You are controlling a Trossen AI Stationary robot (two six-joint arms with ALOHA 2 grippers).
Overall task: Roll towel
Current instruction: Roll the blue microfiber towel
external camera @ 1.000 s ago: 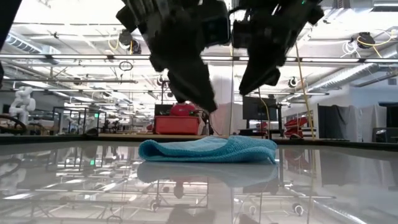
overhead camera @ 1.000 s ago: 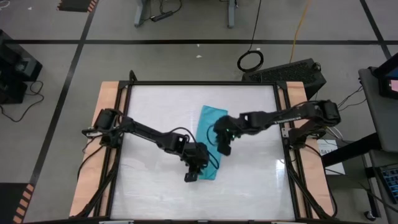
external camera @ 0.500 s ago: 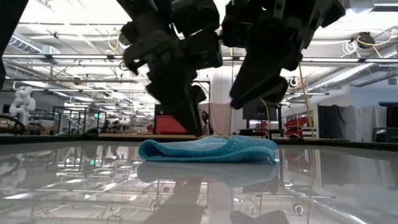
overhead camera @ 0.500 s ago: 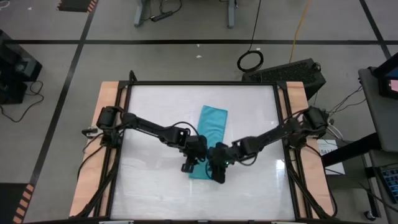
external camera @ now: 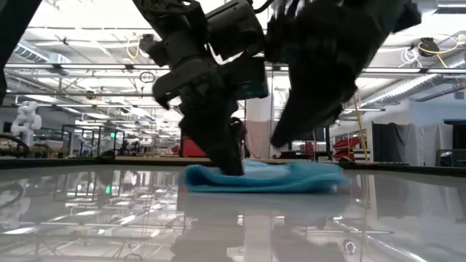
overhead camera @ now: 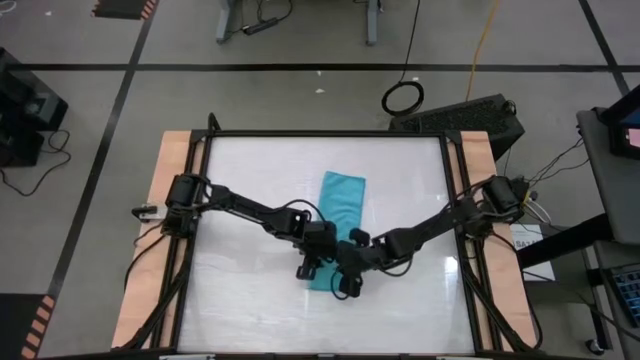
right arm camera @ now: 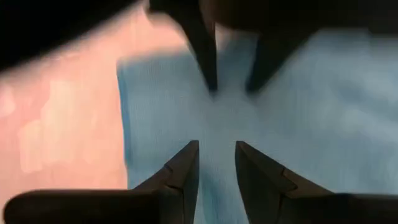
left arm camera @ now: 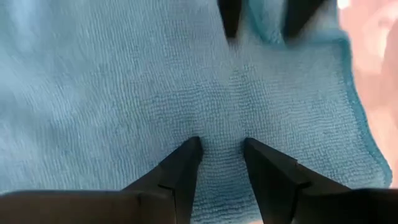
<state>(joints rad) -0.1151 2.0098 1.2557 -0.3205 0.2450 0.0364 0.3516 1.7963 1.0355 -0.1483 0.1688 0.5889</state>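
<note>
The turquoise towel [overhead camera: 343,195] lies flat on the white table as a long strip running from far to near; its near end is under both grippers. My left gripper [overhead camera: 306,267] is open, its tips down on the cloth [left arm camera: 124,81] near that end. My right gripper [overhead camera: 346,283] is open beside it, toward the table's right. Its fingers hang a little above the towel [external camera: 291,177] in the low view, and cloth [right arm camera: 298,99] shows below them in the right wrist view. My left gripper has its two fingertips [left arm camera: 186,152] set down on the towel's top face close to its near end [external camera: 234,172]. The fingers slant down from the table's far left. The cloth between them [left arm camera: 221,155] lies flat, and the towel rests on the table.
A black frame [overhead camera: 325,134] rims the table, with wooden boards [overhead camera: 176,160] along its left and right sides. Bare glossy tabletop [overhead camera: 240,180] lies left and right of the towel. On the floor beyond the far right corner are a black case [overhead camera: 470,115] and a coiled cable [overhead camera: 402,97].
My right gripper has swung from over the towel's middle toward the near edge and down, ending beside my left gripper. My left gripper has sunk onto the cloth. The towel's near end has slid a little toward the table's right.
</note>
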